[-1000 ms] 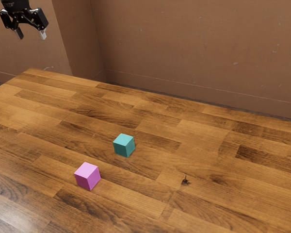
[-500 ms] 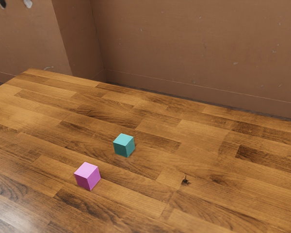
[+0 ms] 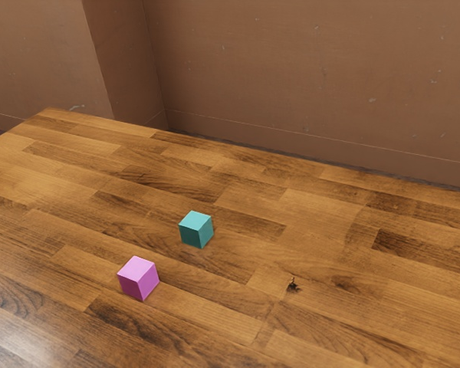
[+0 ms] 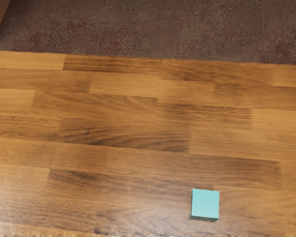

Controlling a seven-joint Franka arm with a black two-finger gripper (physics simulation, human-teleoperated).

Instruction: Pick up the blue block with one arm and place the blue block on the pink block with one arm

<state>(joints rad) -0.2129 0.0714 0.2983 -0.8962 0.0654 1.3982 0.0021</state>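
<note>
- Counter (image 3: 353, 230): wooden planks carrying both blocks. Judged far beneath the tool, given the high downward look of the wrist view.
- Tool: spread or pressed together, cannot tell. Judged empty, given the blue block untouched on the counter.
- Pink block (image 3: 137, 277): resting flat on the counter with a bare top face. Well apart from the tool.
- Blue block (image 3: 196, 228): resting flat on the counter, near the pink block but not touching it. Seen from above in the wrist view (image 4: 205, 203); well below the tool and judged off to one side of its centre line.
- Dark mark (image 3: 293, 286): small blemish on the counter, apart from both blocks. No part in the task.
- Progress: no step completed; pick-up not yet begun.
- Remaining: descend over the blue block, grasp, lift, carry above the pink block, set down squarely, release.
</note>
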